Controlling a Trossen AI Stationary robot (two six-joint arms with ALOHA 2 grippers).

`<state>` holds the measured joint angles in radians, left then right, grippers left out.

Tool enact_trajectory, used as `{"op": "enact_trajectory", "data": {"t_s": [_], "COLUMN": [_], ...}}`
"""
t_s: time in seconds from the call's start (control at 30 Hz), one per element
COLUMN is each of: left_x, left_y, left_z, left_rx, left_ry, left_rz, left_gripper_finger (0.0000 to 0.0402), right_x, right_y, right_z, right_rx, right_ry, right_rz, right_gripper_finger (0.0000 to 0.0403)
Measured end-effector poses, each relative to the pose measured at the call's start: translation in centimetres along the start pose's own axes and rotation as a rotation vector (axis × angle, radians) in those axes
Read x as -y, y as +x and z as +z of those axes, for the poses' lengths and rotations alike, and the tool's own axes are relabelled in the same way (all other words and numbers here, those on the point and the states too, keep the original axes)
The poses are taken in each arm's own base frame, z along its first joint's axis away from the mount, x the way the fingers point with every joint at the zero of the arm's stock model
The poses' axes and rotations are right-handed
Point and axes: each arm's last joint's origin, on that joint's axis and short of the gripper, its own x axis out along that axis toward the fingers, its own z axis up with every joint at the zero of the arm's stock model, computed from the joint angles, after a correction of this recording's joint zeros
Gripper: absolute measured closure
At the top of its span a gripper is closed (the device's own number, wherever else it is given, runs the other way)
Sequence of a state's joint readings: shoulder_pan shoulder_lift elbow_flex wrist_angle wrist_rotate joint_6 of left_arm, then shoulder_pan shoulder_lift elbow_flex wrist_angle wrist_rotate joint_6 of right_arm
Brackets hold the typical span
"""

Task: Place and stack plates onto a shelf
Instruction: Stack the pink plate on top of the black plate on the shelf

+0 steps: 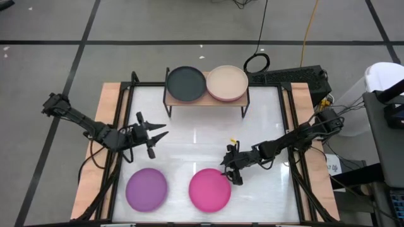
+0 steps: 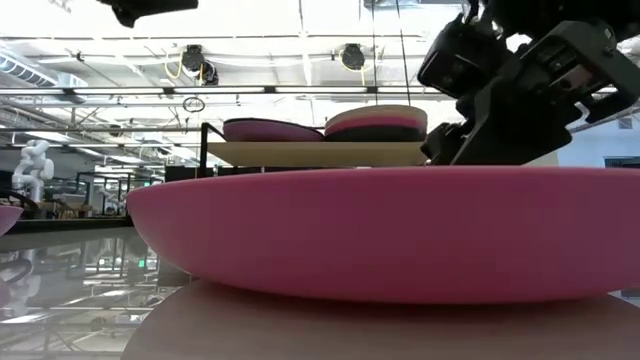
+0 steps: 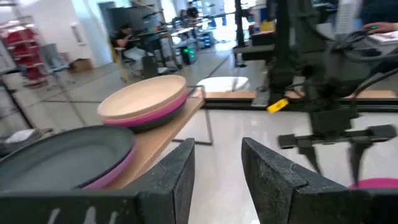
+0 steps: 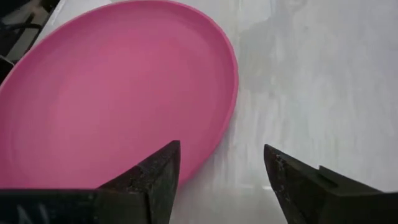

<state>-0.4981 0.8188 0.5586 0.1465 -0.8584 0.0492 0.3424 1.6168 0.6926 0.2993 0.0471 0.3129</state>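
The right gripper (image 1: 231, 177), fingers spread and empty, hovers at the rim of the round matte magenta plate (image 1: 210, 190) on the glossy white bench (image 1: 196, 139); the left gripper (image 1: 158, 133) waits released.

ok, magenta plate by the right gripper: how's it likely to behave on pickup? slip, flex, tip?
The magenta plate looks rigid: it keeps a clean round rim, so flex seems unlikely. Its matte surface should hold fairly well, but the glossy white table may let it slide if nudged. The open right gripper sits at its rim; an edge grip would probably let the far side droop.
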Motion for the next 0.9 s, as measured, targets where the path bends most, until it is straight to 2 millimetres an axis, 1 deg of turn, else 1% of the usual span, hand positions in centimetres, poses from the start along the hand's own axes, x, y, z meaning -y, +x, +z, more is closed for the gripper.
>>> {"op": "enact_trajectory", "data": {"t_s": [0.1,0.37,0.47,0.53,0.6,0.83,0.9], "left_x": [-0.2,-0.5,-0.5,-0.5,-0.5,-0.5,-0.5], "left_y": [-0.3,-0.6,-0.6,-0.6,-0.6,-0.6,-0.6], "left_z": [-0.6,-0.7,-0.8,-0.8,-0.8,-0.8,-0.8], "left_rx": [0.001,0.02,0.02,0.02,0.021,0.021,0.02], "left_ry": [-0.002,-0.033,-0.037,-0.045,-0.052,-0.054,-0.055], "left_rz": [0.048,0.061,0.061,0.061,0.061,0.061,0.061], "left_gripper_finger": [0.0264,0.0264,0.0264,0.0264,0.0264,0.0264,0.0264], "right_x": [0.0,0.1,0.1,0.2,0.1,0.2,0.2], "right_y": [0.5,1.8,1.9,1.9,1.9,1.9,1.8], "right_z": [-0.1,-0.5,-0.7,-0.7,-0.7,-0.7,-0.5], "right_rx": [0.008,-0.035,-0.048,-0.05,-0.048,-0.046,-0.036], "right_ry": [0.014,0.043,0.043,0.043,0.043,0.037,0.023], "right_rz": [0.004,0.013,0.008,0.007,0.008,0.004,0.008], "right_gripper_finger": [0.0192,0.0193,0.0203,0.0221,0.0248,0.0379,0.0394]}}
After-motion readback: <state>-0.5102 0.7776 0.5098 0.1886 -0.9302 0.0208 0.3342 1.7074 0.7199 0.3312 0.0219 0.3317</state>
